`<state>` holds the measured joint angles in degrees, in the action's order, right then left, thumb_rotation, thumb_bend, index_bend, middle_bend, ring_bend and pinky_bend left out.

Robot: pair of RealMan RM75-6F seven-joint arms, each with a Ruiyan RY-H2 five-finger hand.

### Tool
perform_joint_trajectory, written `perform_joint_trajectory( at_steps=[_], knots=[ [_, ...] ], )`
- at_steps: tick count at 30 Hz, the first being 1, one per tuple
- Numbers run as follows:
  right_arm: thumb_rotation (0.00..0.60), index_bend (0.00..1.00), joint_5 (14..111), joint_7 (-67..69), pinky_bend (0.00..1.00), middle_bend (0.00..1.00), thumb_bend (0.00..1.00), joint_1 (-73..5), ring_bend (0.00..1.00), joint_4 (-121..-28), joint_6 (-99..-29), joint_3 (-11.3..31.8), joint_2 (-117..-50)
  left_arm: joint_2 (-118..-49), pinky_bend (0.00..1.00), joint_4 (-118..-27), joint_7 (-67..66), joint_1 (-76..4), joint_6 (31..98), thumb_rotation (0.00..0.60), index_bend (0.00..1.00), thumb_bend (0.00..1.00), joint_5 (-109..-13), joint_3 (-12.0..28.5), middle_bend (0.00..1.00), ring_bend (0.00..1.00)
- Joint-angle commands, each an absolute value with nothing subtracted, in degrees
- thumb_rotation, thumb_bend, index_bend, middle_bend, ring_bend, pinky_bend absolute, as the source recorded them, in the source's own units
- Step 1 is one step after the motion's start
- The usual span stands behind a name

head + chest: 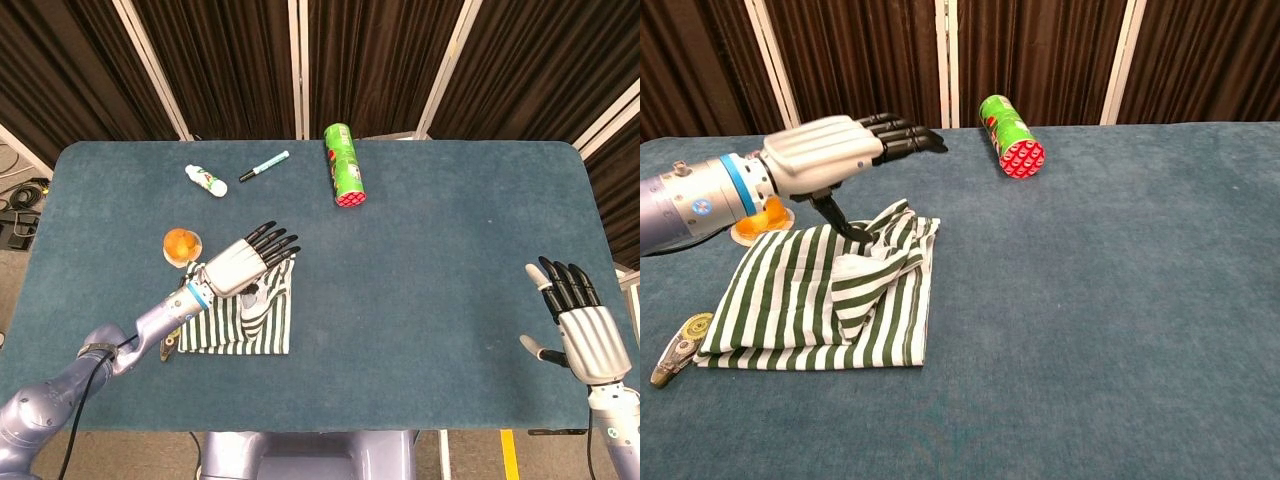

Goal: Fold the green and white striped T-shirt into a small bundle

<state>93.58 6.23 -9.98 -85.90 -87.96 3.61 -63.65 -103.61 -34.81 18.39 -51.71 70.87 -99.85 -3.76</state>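
the blue tabletop (430, 250) carries the green and white striped t-shirt (805, 305) at its near left, partly folded, with a rumpled flap lying loose on top. the left robot hand (825, 155) hovers over the flap's far edge, fingers stretched forward and spread, thumb tip down at the cloth; it appears to hold nothing. the right robot hand (580, 325) waits open at the near right. the folding looks midway; next, the flap needs pressing flat, then another fold.

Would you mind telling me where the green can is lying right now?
In the head view the green can lies on its side at the table's far middle, right of the marker and beyond the striped T-shirt.
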Motion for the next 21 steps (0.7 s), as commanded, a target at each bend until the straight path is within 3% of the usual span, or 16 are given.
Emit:
perform_joint_trajectory(
  at_steps=[1, 13, 21],
  knots=[
    [0.600, 0.06, 93.79, 6.26, 0.00, 0.00, 0.00, -9.85, 0.00, -86.12, -88.23, 3.55, -63.53, -98.77, 0.00, -42.02, 17.93, -51.15, 73.46, 0.600, 0.00, 0.00, -99.22, -2.76, 0.00, 0.00],
    [0.600, 0.06, 94.62, 6.68, 0.00, 0.00, 0.00, -9.51, 0.00, -86.95, -89.11, 3.37, -63.04, -82.05, 0.00, -63.07, 8.54, -48.42, 66.29, 0.600, 0.00, 0.00, -98.94, -8.02, 0.00, 0.00],
    [0.600, 0.06, 94.71, 6.59, 0.00, 0.00, 0.00, -9.73, 0.00, -87.00, -88.70, 3.36, -63.19, -83.75, 0.00, -60.64, 7.51, -46.13, 63.86, 0.600, 0.00, 0.00, -98.51, -9.25, 0.00, 0.00]
  ],
)
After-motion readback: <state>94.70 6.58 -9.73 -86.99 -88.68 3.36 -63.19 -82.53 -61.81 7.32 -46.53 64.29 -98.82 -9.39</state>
